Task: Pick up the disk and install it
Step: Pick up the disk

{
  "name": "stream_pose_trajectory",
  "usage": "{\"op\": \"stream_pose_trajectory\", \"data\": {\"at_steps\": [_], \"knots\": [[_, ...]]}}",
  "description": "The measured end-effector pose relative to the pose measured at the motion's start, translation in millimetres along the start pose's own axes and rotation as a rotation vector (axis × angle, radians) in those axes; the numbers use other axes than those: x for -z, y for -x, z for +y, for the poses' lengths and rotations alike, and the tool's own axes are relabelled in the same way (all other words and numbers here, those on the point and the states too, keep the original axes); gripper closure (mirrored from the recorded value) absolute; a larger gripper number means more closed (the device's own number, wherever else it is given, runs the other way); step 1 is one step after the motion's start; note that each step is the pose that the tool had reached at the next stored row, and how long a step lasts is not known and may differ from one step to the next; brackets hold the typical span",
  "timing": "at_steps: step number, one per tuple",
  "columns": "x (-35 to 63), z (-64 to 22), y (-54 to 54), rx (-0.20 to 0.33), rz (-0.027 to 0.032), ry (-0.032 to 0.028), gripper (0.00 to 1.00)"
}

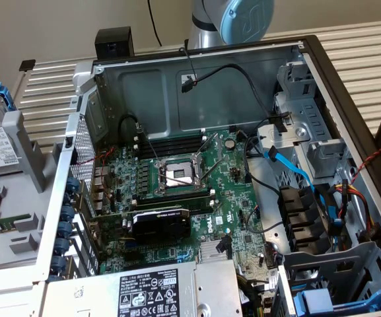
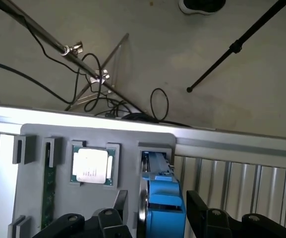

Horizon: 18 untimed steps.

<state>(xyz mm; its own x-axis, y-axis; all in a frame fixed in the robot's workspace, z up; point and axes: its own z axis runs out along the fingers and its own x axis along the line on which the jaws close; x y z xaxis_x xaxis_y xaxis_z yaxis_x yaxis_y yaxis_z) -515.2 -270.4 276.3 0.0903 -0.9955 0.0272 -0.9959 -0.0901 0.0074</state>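
**A:** Where is the disk [image 2: 165, 198]?

**B:** It stands on edge in a slot of the grey holder [image 2: 31, 198]. The holder lies along the counter's [image 2: 232, 178] edge, with the floor [image 2: 212, 64] beyond it. The blue carrier frame is on one face of the disk and a silver metal rim shows on the other.

**A:** And the pincer [image 2: 157, 196]?

**B:** It is open and hangs over the disk, with one black finger [image 2: 121, 201] on each side. A strip of holder shows between one finger and the metal rim. The other finger is just beside the blue frame (I cannot tell whether it touches). The disk sits down in its slot.

**A:** What else is in the holder?

**B:** A square silver processor chip [image 2: 89, 166] lies flat in its own pocket, near the disk. A green memory stick [image 2: 48, 188] stands on edge on the far side of the chip.

**A:** What does the exterior view show?

**B:** The holder is at the exterior view's left, beside an open computer case [image 1: 197, 86] that takes up most of the counter. The motherboard [image 1: 177, 172] lies flat in the case. A grey power-supply box [image 1: 157, 290] with a black-and-white label sits at the near end. Black, blue and red cables run along the side at the exterior view's right. The arm [image 1: 233, 20], with its pale blue joint cap, rises behind the case's far wall.
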Motion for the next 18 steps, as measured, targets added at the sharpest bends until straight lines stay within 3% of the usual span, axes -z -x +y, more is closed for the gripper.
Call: {"op": "stream_pose_trajectory", "data": {"at_steps": [10,13,15,18], "knots": [[-1.7,0.1,0.1,-0.022,-0.0040,0.0002,0.42],[-2.0,0.1,0.1,-0.023,-0.0045,0.0003,0.50],[-2.1,0.1,0.1,-0.023,-0.0048,0.0003,0.62],[-2.1,0.1,0.1,-0.023,-0.0046,0.0001,0.63]]}}
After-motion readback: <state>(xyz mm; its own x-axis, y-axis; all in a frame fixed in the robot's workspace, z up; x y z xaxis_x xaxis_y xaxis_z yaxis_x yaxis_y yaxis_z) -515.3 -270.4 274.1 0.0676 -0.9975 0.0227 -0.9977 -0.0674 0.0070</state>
